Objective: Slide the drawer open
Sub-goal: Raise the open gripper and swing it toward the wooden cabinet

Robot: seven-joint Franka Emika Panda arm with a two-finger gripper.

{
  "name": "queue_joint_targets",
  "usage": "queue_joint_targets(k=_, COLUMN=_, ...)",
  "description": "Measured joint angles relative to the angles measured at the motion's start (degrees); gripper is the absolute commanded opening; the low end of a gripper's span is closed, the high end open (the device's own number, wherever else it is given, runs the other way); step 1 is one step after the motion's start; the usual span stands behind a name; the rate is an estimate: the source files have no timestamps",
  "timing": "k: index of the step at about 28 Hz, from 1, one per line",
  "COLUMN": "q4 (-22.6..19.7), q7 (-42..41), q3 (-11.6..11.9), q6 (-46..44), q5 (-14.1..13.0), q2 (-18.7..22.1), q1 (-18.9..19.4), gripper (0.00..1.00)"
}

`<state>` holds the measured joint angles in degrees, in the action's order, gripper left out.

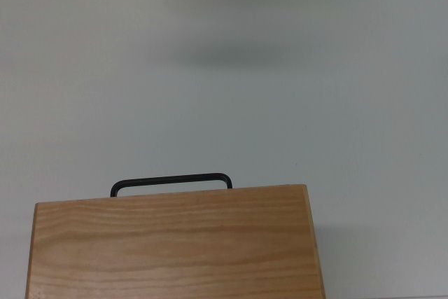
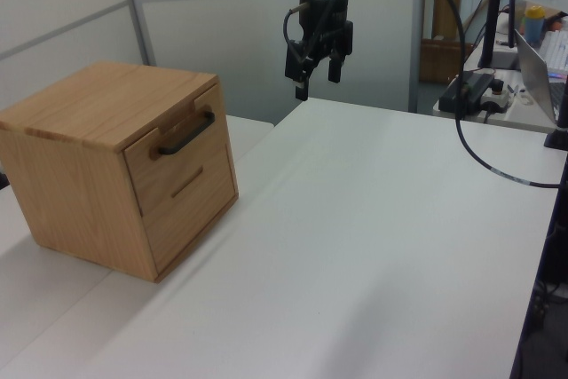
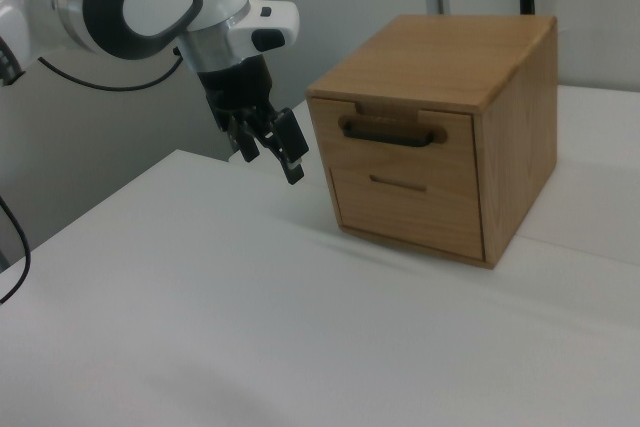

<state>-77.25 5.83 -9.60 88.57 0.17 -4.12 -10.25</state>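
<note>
- Sitting on a smooth, matte white surface is a box-shaped cabinet of light wood with visible straight grain, its edges square and its top flat.
- On the cabinet's front face, the upper drawer is a rectangular wooden panel, flush with the face and closed.
- A thin black metal bar handle runs across the drawer's front, bent at both ends into short legs; in the top view the handle juts past the cabinet's far edge as a rounded-cornered loop.
- Below the drawer lies a second wooden panel with a narrow horizontal slot.
- A shallow rectangular notch is cut in the drawer front's upper edge, just above the handle.
- The arm is glossy white with dark grey joints and black cables; its black gripper hangs in the air above the surface, well apart from the cabinet, to the left view's right of it.
- The two black fingers point downward and stand spread with a clear gap between them, gripping nothing.
- In the right view the gripper is to the right view's left of the drawer front, near handle height, not touching it.
</note>
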Motion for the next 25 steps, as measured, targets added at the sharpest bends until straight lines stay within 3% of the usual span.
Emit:
queue_joint_targets(k=9, q4=-0.05, q7=-2.45, q3=-0.06, q6=-0.91, q5=0.03, q2=0.79, q1=0.07, gripper=1.0)
queue_joint_targets(k=18, q4=-0.05, q7=-2.54, q3=-0.28, q6=-0.97, q5=1.9, q2=0.8, q1=0.46, gripper=1.0)
queue_joint_targets(k=25, q4=-0.75, q7=1.25, q3=-0.28, q6=0.03, q5=2.07, q2=2.67, q1=1.18, gripper=1.0)
